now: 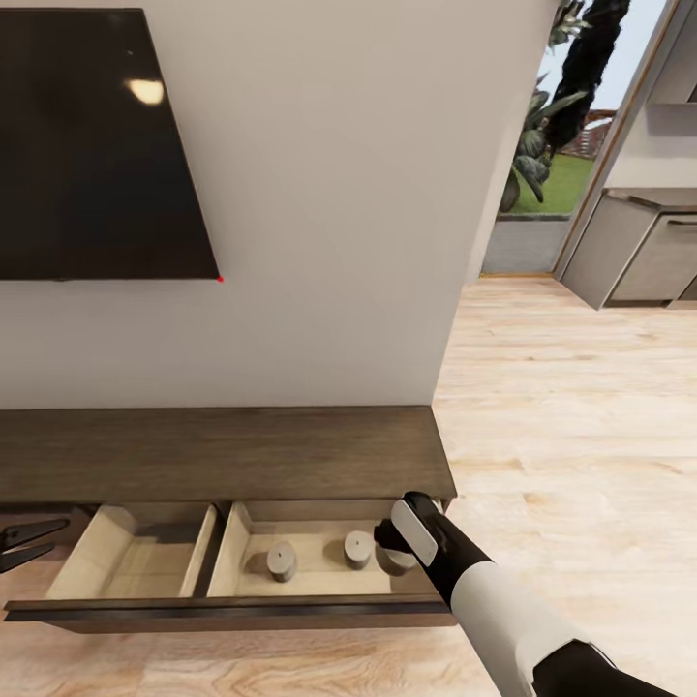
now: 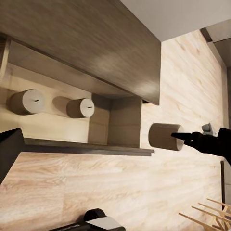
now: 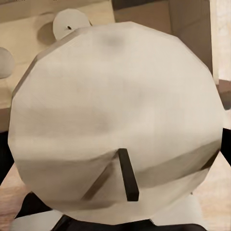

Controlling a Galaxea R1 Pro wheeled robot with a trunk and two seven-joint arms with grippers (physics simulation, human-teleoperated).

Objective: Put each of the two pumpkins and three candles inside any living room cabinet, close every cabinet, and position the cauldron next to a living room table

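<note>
At the far left of the head view, the left gripper [image 1: 27, 544] shows as two dark fingers that stand apart, with nothing between them. It is just beside the left end of the open drawer [image 1: 232, 610] of the cabinet [image 1: 223, 450]. To its right, the left compartment of the drawer is pale inside. Further right, in the right compartment, two candles stand upright on the drawer floor: the first candle [image 1: 282, 560] and, near it, the second candle [image 1: 358, 549].

The third candle [image 2: 165, 136] is in the right gripper [image 2: 179, 136], which is closed on it; in the left wrist view this candle is held beyond the right end of the drawer, above the wood floor [image 1: 581, 436]. In the right wrist view its flat top with a short dark wick is very close to the camera.
</note>
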